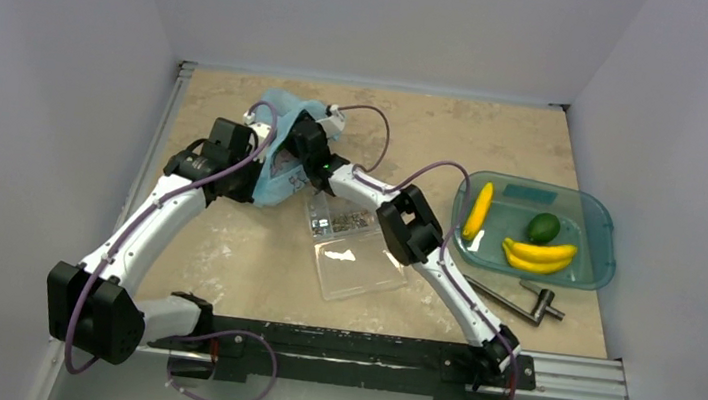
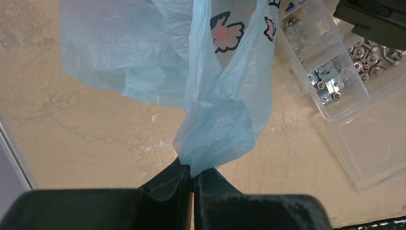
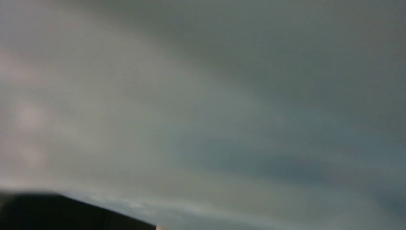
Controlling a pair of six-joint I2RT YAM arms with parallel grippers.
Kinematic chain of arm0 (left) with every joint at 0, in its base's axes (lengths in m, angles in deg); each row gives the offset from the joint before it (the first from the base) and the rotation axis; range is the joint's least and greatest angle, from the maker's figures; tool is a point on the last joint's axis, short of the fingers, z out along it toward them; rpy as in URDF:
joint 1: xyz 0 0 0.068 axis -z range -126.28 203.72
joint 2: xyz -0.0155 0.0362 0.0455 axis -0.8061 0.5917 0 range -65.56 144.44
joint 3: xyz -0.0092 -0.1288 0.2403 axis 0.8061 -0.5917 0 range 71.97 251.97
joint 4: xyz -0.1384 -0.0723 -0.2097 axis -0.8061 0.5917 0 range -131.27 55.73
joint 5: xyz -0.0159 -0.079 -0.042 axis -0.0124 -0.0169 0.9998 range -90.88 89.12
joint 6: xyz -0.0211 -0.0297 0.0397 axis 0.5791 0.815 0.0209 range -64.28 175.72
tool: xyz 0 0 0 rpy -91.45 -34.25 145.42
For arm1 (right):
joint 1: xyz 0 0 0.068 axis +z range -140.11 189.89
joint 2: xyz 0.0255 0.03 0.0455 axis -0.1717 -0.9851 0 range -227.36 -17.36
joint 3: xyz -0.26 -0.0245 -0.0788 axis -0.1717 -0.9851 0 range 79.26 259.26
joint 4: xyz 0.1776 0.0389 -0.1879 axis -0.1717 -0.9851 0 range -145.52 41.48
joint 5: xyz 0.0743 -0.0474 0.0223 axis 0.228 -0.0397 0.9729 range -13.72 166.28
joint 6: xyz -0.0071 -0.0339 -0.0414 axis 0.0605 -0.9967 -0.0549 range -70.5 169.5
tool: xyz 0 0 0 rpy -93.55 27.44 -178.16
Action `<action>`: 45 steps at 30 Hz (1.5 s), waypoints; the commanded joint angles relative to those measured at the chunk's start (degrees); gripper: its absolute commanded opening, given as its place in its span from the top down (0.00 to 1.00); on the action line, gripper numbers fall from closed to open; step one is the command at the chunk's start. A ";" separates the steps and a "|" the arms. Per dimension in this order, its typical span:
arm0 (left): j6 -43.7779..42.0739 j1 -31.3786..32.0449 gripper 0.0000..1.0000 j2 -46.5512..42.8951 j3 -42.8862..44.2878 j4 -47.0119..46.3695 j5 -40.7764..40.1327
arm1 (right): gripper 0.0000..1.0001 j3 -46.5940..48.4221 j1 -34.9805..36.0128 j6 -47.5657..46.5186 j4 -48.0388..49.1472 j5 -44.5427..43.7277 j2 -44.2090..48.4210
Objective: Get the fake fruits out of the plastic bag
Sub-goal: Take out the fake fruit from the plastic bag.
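The light-blue plastic bag (image 1: 285, 112) hangs lifted above the table at the back left. My left gripper (image 2: 193, 177) is shut on a bunched corner of the plastic bag (image 2: 215, 120), whose pink cartoon print shows near the top of that view. The head of my right gripper (image 1: 304, 146) is pushed into the bag, and its fingers are hidden by the film. The right wrist view is a grey-blue blur of bag film with one dark finger (image 3: 48, 211) at the lower left. Three fake fruits lie in the teal tray (image 1: 604, 223): a long yellow one (image 1: 478, 209), a green one (image 1: 543, 227) and yellow bananas (image 1: 538, 254). Any fruit inside the bag is hidden.
A clear plastic box (image 1: 362, 266) lies open just in front of the bag, with metal hardware (image 1: 340, 221) in its compartments. A metal tool (image 1: 525, 300) lies near the right arm's base. White walls close in the table on three sides.
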State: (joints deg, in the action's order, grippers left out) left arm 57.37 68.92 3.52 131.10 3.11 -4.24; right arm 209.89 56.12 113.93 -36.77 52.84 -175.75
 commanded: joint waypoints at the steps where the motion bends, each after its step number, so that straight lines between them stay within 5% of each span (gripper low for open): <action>1: -0.72 0.31 1.00 -1.52 1.51 -0.20 0.27 | 0.51 6.29 -1.04 2.12 -7.29 -0.76 -4.17; 9: -0.62 0.36 1.00 -1.55 1.42 0.06 -1.02 | 0.77 2.52 -2.16 -2.58 1.78 2.30 -3.03; 16: -0.72 0.36 1.00 -1.01 1.38 0.18 -1.77 | 0.88 -9.78 -3.22 -3.35 15.48 10.07 5.66; 29: 0.99 0.10 1.00 -0.29 1.95 -0.17 -4.78 | 0.94 -37.83 -3.03 -0.17 32.25 23.21 26.57; 45: 3.81 -0.35 1.00 -3.60 1.09 -0.92 -11.82 | 0.96 -57.49 -2.47 -8.74 28.65 32.22 45.89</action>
State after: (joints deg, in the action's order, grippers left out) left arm 59.66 68.86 2.05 131.10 3.33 -13.13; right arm 154.79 53.48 110.69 -7.70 82.13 -137.15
